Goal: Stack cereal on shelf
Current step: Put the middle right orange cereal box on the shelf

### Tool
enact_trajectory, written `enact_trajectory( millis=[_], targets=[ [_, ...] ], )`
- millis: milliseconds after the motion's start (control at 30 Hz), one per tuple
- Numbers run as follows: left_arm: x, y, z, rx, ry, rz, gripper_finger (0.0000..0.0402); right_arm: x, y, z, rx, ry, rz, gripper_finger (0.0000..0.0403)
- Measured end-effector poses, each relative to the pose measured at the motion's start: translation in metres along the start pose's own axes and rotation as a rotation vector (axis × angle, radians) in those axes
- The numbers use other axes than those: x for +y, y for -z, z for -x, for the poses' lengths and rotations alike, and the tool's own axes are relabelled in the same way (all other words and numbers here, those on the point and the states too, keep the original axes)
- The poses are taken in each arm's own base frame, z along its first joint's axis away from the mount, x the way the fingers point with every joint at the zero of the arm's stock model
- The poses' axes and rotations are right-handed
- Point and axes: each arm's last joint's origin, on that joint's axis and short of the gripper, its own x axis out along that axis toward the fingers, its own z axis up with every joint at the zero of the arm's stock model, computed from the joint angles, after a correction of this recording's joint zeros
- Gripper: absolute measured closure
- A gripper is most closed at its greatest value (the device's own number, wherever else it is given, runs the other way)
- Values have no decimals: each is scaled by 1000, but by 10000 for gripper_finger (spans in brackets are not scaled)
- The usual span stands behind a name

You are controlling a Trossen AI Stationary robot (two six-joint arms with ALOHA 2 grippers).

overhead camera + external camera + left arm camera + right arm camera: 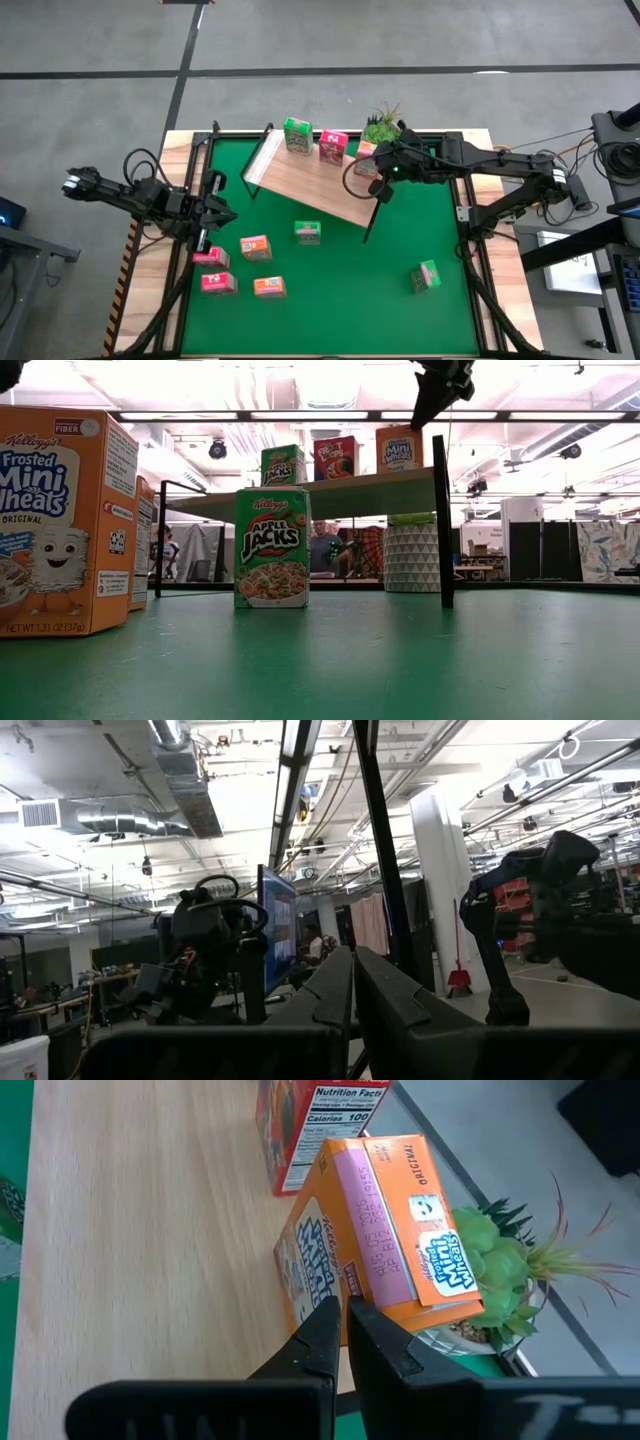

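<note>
The shelf (318, 182) is a light-wood board raised on a thin black frame over the green mat. Three cereal boxes stand on it: green (297, 135), pink-red (333, 147) and orange (365, 151). My right gripper (346, 1308) is shut and hovers just above the shelf, its tips at the orange box (385, 1220). Six more boxes sit on the mat: two pink-red (210, 257), two orange (255, 247) and two green (308, 232). My left gripper (353, 982) is shut, held level over the mat's left edge (222, 210). My right gripper has its shut fingertips (325, 1325) in front of the near lower edge of the orange box (335, 1280), slanting down from the table's right. I cannot tell whether they touch the box. The box stands upright on the shelf.
A potted green plant (381, 126) stands just behind the orange box at the shelf's far right corner. The shelf's black front post (441, 520) rises from the mat. One green box (427, 276) stands alone near the right front. Cables loop beside the right wrist.
</note>
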Motion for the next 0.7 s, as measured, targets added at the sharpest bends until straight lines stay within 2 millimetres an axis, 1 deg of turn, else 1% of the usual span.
enact_trajectory(
  millis=[167,267,367,533,700],
  targets=[
    [0,0,0,0,1,0,402,7,-3,4,-24,-73,-26,390],
    [0,0,0,0,1,0,402,17,-4,10,-64,-125,-19,390],
    [0,0,0,1,1,1,402,31,-2,18,-102,-149,18,390],
    [0,0,0,2,1,25,402,60,9,29,-181,-113,91,390],
    [0,1,0,5,1,51,402,91,24,29,-280,-138,174,390]
  ],
)
